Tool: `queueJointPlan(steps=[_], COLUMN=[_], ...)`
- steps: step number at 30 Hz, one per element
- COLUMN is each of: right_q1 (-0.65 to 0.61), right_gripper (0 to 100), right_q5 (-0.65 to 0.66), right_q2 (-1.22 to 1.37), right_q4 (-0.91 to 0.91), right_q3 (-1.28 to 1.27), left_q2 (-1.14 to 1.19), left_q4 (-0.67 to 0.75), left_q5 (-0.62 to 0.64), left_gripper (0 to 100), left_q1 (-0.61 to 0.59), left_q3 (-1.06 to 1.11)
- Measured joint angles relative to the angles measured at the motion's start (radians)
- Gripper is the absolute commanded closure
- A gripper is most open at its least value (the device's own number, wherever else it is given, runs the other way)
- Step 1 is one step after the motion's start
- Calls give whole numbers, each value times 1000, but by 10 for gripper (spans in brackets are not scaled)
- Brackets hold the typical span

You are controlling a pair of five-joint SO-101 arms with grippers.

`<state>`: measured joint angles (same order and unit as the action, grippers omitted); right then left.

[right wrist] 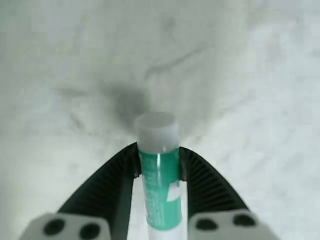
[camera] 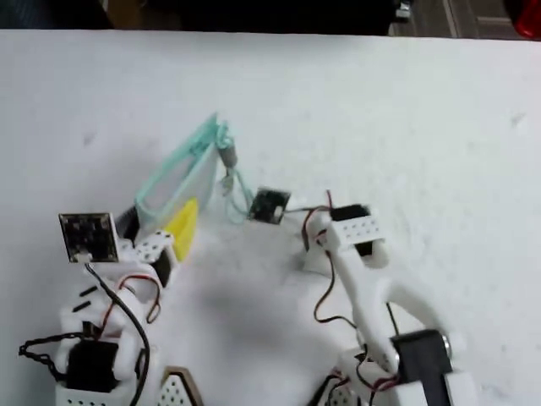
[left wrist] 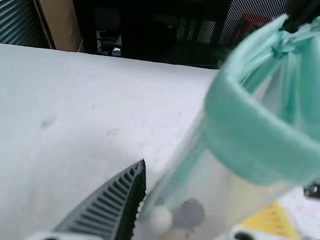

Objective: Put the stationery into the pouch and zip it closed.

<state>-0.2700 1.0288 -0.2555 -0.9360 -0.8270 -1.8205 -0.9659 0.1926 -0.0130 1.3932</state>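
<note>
The right end effector (right wrist: 157, 150) was closed narrowly on a green glue stick (right wrist: 159, 192), with the gray cap protruding past the tips over the counter (right wrist: 240, 75). The left end effector (left wrist: 180, 212) gripped the near end of the pouch (camera: 179, 182). The pouch stood left of centre with its teal-rimmed mouth open. A yellow item (camera: 183, 224) showed through the pouch wall at the near end. The stick's cap was well to the right of the pouch's far right corner.

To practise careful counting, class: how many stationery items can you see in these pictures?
2. A glue stick is gripped in the right hand; a yellow piece sits inside the pouch. More may be hidden in the pouch.
</note>
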Motion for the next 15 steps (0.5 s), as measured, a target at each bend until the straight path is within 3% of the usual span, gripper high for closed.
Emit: queueJointPlan(steps=[7,15], right_q1=[-21,-176], right_gripper=[981,981], right_q5=[-130,-488], right_q2=[-206,-253], right_q4=[-130,-319], right_q3=[189,763], left_q2=[0,0], left_q4=[0,0], left_q5=[0,0], left_gripper=[724,725], left_q1=[0,0], left_q3=[0,0])
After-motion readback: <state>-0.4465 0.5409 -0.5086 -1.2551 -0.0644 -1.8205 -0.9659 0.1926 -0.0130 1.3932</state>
